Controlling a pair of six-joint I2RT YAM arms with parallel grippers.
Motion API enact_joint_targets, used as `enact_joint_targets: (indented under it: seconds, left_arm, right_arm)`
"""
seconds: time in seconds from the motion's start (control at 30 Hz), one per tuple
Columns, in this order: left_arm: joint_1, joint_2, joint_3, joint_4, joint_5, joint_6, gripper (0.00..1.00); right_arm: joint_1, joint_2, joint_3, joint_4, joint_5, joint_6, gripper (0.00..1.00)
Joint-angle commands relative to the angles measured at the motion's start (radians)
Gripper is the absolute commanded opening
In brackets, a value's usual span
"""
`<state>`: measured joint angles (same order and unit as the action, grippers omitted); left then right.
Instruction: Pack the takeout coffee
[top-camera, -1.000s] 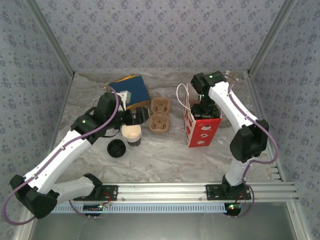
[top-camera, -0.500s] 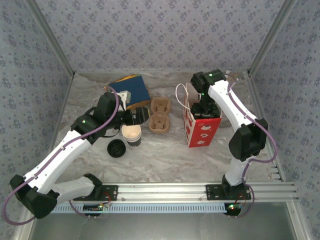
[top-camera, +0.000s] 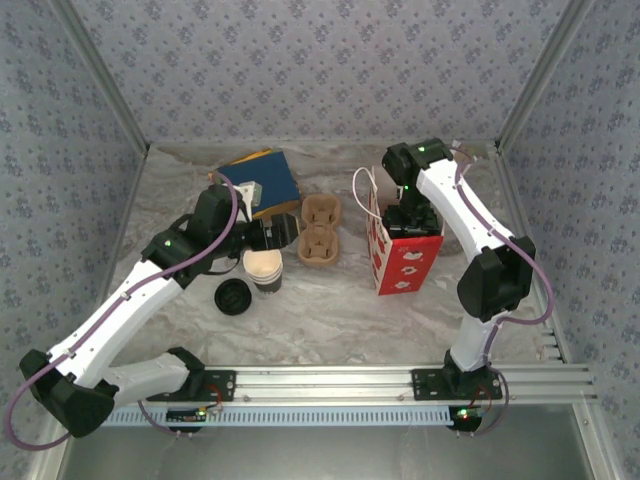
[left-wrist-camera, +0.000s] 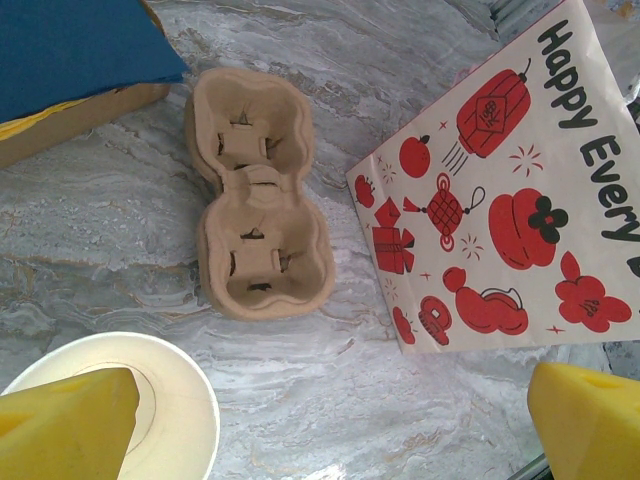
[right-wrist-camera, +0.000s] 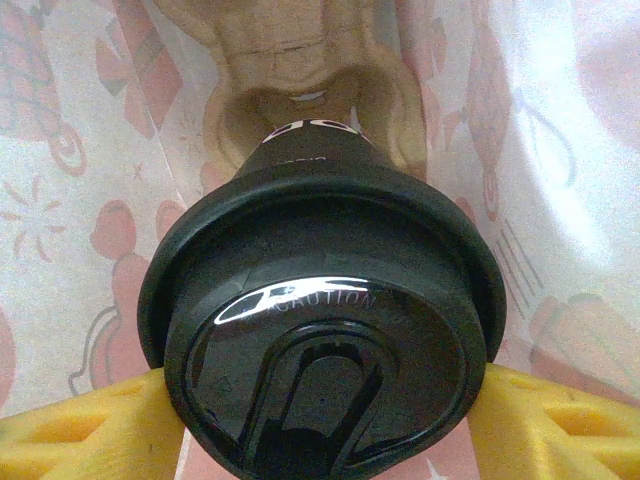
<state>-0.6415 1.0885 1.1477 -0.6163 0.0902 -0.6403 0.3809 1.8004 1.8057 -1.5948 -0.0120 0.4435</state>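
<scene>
The takeout coffee (right-wrist-camera: 320, 330), a cup under a glossy round black lid, sits between the yellow fingers (right-wrist-camera: 80, 430) of my right gripper (right-wrist-camera: 320, 425), which is shut on it. The cup is inside the red-and-white paper bag (top-camera: 405, 262), where my right gripper (top-camera: 412, 215) reaches down through the open top. Below the cup, a brown pulp carrier (right-wrist-camera: 310, 60) lies at the bag's bottom; whether the cup touches it I cannot tell. My left gripper (left-wrist-camera: 330, 430) hangs open over bare table, beside a lidless paper cup (left-wrist-camera: 150, 400).
A second pulp cup carrier (top-camera: 320, 232) lies on the table between the arms. A loose black lid (top-camera: 232, 296) rests by the lidless cup (top-camera: 263, 268). A blue box (top-camera: 262, 182) stands at the back left. The bag's printed side (left-wrist-camera: 510, 190) faces the left arm.
</scene>
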Motion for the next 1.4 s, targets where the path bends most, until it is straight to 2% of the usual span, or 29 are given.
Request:
enact_joint_targets:
  seconds: [0.0, 1.37]
  left_arm:
    - [0.002, 0.005, 0.011, 0.023, 0.006, 0.0, 1.0]
    - [0.003, 0.014, 0.017, 0.025, 0.005, 0.005, 1.0]
  right_arm:
    - [-0.008, 0.011, 0.022, -0.034, 0.009, -0.017, 0.72]
    - [-0.019, 0.014, 0.015, -0.021, 0.005, -0.02, 0.72]
